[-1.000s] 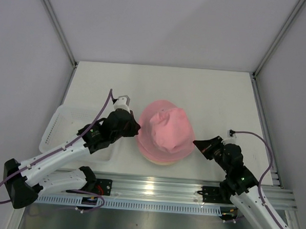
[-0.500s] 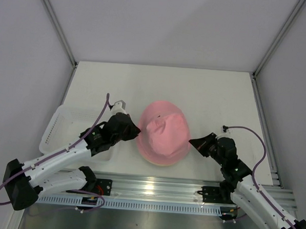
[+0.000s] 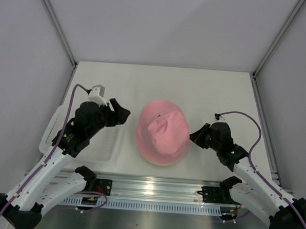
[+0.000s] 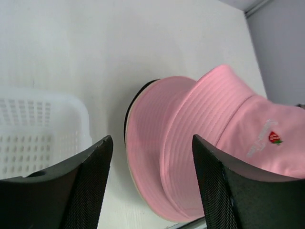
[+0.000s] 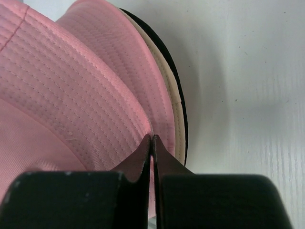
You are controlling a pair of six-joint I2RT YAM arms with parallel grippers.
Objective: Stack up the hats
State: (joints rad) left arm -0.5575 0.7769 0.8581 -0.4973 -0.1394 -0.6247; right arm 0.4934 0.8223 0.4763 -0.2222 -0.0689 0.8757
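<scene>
Hats lay stacked mid table, pink on top, beige and black brims showing beneath. White basket sat at left. Left gripper hung wide apart over its right side, clear of the pile. Right gripper pinched the top pink hat by its brim.

Pink top hat w/ red emblem; beige hat, black hat; white grid-holed basket.
</scene>
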